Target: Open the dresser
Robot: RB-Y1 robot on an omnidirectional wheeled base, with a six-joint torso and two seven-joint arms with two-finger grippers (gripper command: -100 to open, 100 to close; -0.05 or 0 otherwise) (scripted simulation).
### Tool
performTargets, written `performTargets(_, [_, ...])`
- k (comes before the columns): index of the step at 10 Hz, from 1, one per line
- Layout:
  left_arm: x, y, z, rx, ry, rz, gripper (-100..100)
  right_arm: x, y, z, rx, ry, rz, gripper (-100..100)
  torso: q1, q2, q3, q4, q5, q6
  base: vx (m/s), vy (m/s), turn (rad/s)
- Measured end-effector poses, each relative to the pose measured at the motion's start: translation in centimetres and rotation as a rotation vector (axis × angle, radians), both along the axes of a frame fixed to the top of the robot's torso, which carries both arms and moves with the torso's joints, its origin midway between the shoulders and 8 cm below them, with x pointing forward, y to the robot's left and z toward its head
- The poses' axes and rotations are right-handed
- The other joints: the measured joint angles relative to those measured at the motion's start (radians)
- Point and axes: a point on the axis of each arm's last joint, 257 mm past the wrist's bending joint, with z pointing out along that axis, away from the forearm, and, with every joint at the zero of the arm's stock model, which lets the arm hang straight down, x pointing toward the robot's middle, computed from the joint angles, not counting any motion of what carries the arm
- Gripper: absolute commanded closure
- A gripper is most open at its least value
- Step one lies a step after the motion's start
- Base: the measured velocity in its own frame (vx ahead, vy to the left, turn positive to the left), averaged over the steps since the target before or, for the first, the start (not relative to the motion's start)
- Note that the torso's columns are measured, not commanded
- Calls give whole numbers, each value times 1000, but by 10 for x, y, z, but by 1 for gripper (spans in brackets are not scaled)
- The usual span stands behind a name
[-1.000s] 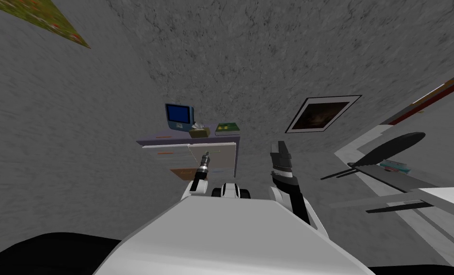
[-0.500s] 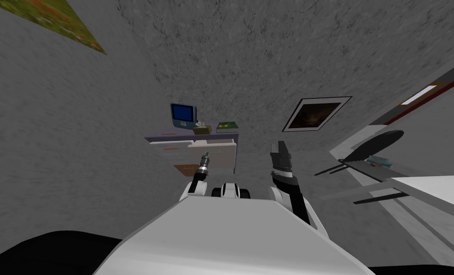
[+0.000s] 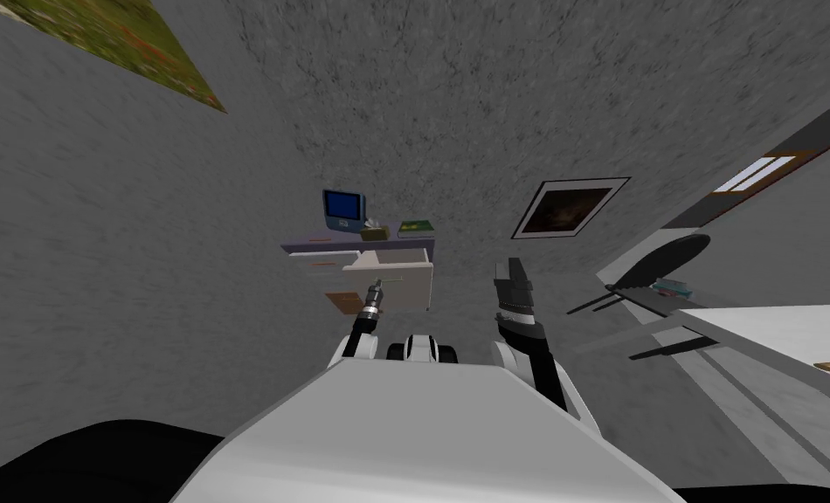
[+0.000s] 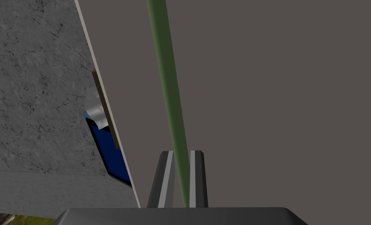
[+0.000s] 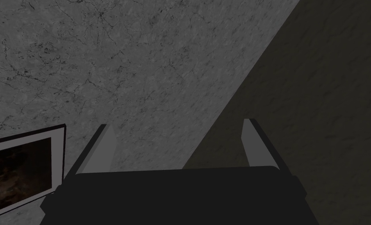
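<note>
Grey mottled wall (image 3: 492, 87) backs a low dresser (image 3: 317, 248) that stands ahead of me, a little to my left, with its upper right drawer (image 3: 404, 278) standing proud of the carcass. So I judge the opening partly done, not finished. My left claw (image 4: 181, 152) is clenched on the drawer's green handle bar (image 4: 167, 86); both fingers (image 4: 166, 175) press its sides, with the flat grey-brown drawer front (image 4: 278, 97) just behind it. From the head view my left claw (image 3: 376, 286) seems to sit toward one end of the bar (image 3: 393, 279) rather than at its middle. I expect the drawer to be rigid and to slide straight on its runners, neither heavy nor delicate. The bar looks thin, stiff and smooth, so my blades could skate along it, and an off-centre pull may skew the drawer. The best hold is the middle of the bar, squarely across it, pulling straight back. My right claw (image 3: 514, 272) hangs idle to the right of the dresser, well apart from it, its fingers (image 5: 102, 142) spread wide and empty. By count I find one dresser, one drawer well out, another slightly out, and one green bar in my grip. At least one other drawer front lies to the left, though its details are too small to tell. Three things rest on top: one blue screen (image 3: 343, 208), one tissue box (image 3: 374, 232) and one green book (image 3: 417, 229). One framed picture (image 3: 569, 208) hangs on the wall.
</note>
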Motion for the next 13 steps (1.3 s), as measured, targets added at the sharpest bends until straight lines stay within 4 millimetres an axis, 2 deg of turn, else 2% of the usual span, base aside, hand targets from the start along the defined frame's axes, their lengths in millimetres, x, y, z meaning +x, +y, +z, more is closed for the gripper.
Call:
performTargets(9, [39, 9, 47, -4, 4, 41, -100, 0, 0, 0, 0, 0, 0, 0, 1, 2, 1, -2, 2, 1, -51, 10, -43])
performTargets(10, [40, 9, 47, -4, 8, 42, 0, 0, 0, 0, 0, 0, 0, 0, 0, 1, 1, -3, 2, 0, 0, 0, 0])
performTargets(13, [39, 9, 45, -5, 12, 43, 0, 0, 0, 0, 0, 0, 0, 0, 1, 1, 1, -4, 2, 1, 0, 0, 0])
